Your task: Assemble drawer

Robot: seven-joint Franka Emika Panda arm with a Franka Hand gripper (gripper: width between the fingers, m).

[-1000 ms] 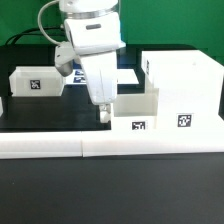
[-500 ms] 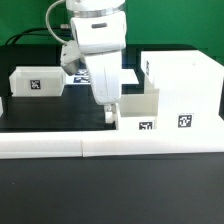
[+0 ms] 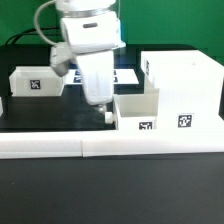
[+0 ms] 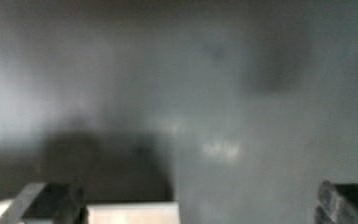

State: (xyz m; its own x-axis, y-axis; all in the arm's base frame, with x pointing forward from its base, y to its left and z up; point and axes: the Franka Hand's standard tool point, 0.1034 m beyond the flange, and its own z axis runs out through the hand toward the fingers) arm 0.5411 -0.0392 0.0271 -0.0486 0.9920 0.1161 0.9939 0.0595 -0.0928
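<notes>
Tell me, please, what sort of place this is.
Likely a robotics lab bench: a robot arm's end effector above a black table, with a tagged white drawer casing and tray.

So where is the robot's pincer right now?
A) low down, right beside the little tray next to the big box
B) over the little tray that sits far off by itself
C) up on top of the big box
A: the pincer hangs low at the side of the near tray, which sits by the casing, far from the lone tray.
</notes>
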